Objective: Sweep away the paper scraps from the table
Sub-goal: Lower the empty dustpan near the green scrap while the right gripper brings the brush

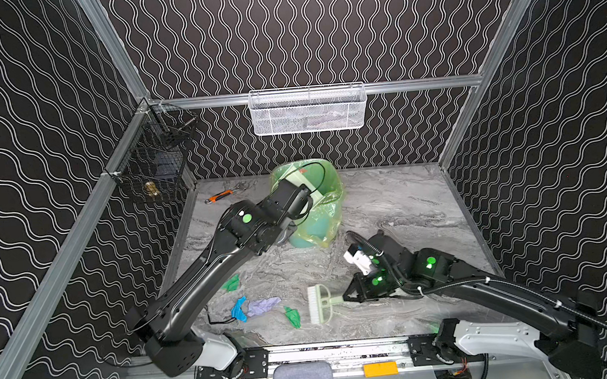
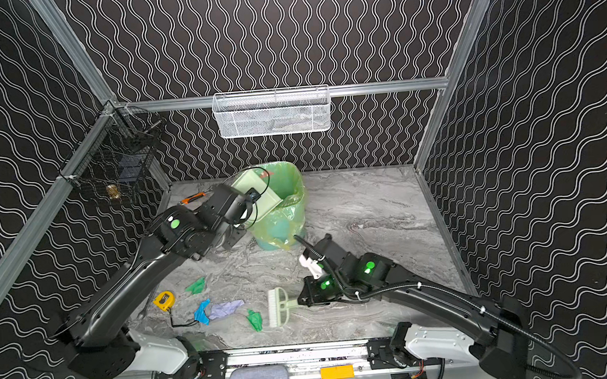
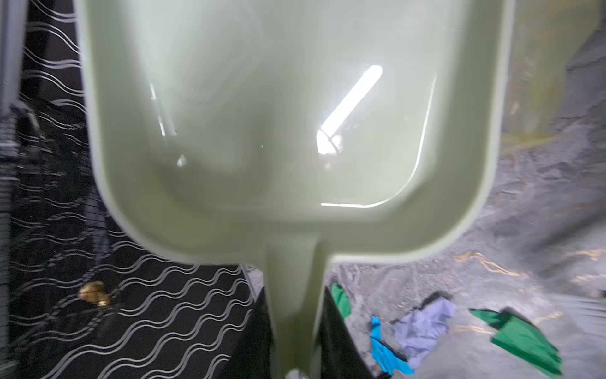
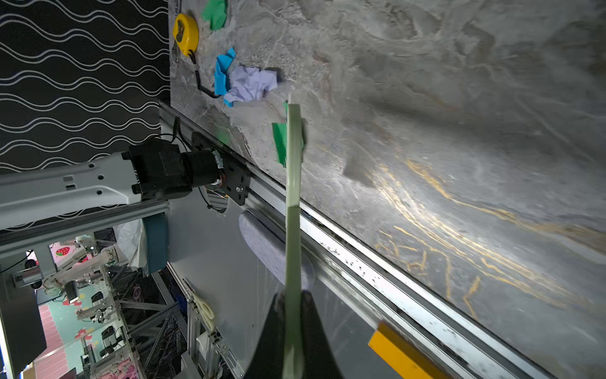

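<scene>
My left gripper (image 3: pixel 293 295) is shut on the handle of a pale green dustpan (image 1: pixel 316 196), tilted over the mouth of a bin (image 1: pixel 319 218) lined with a green bag; the pan's inside looks bare. My right gripper (image 1: pixel 347 297) is shut on the handle of a pale green brush (image 1: pixel 318 304), whose bristles are above the table (image 1: pixel 406 197). Left of the brush lie paper scraps: a green one (image 1: pixel 292 316) right by the bristles, a lilac one (image 1: pixel 263 305), a blue one (image 1: pixel 239 308) and another green one (image 1: pixel 232 283).
An orange-handled wrench (image 1: pixel 221 196) lies at the back left. A yellow tape measure (image 2: pixel 164 300) sits near the scraps by the left arm. A white mesh basket (image 1: pixel 308 109) and a black wire basket (image 1: pixel 155 161) hang on the walls. Aluminium rails edge the table.
</scene>
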Controlling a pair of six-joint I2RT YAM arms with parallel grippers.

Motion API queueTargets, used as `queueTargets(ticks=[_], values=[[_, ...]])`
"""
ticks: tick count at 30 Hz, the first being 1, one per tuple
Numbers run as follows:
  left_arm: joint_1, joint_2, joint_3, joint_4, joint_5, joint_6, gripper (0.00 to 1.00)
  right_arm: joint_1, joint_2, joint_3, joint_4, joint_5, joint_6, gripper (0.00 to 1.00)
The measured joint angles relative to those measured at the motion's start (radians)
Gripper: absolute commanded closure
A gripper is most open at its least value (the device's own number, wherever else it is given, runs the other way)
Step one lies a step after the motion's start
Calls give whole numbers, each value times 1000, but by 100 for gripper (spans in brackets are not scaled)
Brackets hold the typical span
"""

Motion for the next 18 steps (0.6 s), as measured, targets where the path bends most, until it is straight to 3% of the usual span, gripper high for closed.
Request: queueTargets(ticks=[8,18], values=[[-1,-114,-82,-55,138,-101,96,155,216,67,189,71,98,100],[-1,-168,-111,-89,201,-134,95,171,359,141,215,109,116,100]])
